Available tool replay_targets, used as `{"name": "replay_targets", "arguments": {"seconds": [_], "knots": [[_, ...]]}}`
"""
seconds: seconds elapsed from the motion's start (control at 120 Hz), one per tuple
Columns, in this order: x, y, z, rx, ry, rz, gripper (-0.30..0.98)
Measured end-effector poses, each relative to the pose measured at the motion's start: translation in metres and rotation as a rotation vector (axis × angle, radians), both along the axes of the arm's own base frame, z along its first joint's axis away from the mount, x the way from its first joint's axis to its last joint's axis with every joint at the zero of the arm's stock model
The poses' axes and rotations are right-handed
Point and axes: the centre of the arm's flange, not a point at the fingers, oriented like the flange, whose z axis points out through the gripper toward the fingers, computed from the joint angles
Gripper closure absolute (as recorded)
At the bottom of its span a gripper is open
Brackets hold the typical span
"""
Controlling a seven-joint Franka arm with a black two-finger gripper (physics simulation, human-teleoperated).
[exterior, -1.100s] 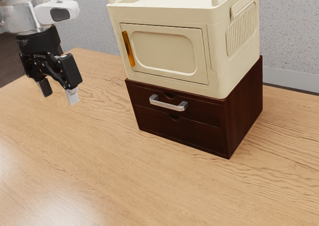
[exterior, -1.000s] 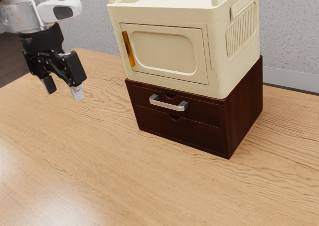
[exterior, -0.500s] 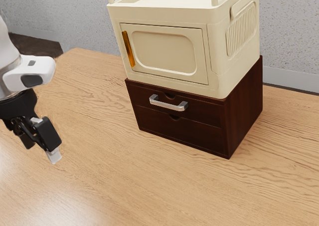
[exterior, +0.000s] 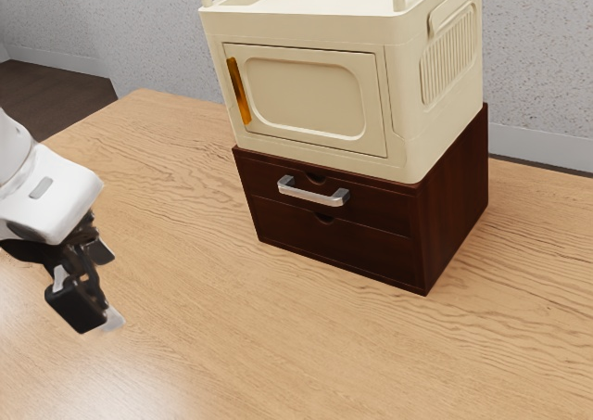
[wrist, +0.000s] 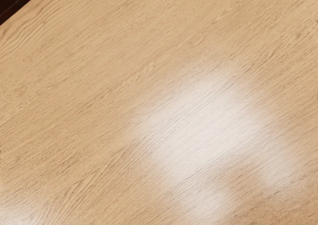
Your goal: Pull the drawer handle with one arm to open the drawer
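The single drawer handle (exterior: 313, 197) is a silvery metal bar with squared, angled ends, fixed across the upper drawer (exterior: 375, 202) of a dark reddish-brown wooden chest (exterior: 454, 202). That drawer is closed, its face level with the lower drawer (exterior: 334, 244) beneath it. The chest has two drawers, each with one rounded notch in its top edge, and one handle between them. It stands toward the far side of the table (exterior: 232, 346), right of center in the exterior view.

One cream cabinet (exterior: 403, 95) rests on top of the chest. It has one front door (exterior: 306, 95) with a rounded panel, one amber pull (exterior: 238, 91) at the door's left edge, one slotted vent on its right side, and two rails visible on top.

The one gripper (exterior: 107, 287) is above the table at the exterior view's left, nearer than the chest and well apart from the handle. Its two fingers stand apart, and it has hold of nothing. The wrist view looks onto pale wood grain with bright glare; one dark brown shape crosses a corner, too little of it showing to name.
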Motion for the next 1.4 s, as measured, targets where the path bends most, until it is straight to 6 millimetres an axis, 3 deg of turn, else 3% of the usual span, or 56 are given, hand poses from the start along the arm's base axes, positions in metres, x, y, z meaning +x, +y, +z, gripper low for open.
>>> {"name": "replay_targets", "arguments": {"seconds": [0.117,0.3,0.45,0.6,0.975,1.4], "knots": [[0.018,0.001,-0.011,0.035,-0.013,-0.143,0.00],[0.081,-0.022,-0.045,0.137,-0.030,-0.370,0.00],[0.109,-0.038,-0.044,0.198,-0.112,-0.515,0.00],[0.116,-0.052,-0.043,0.214,-0.176,-0.621,0.00],[0.132,-0.061,-0.070,0.234,-0.173,-0.769,0.00],[0.153,-0.041,-0.085,0.207,-0.181,-0.780,0.00]]}}
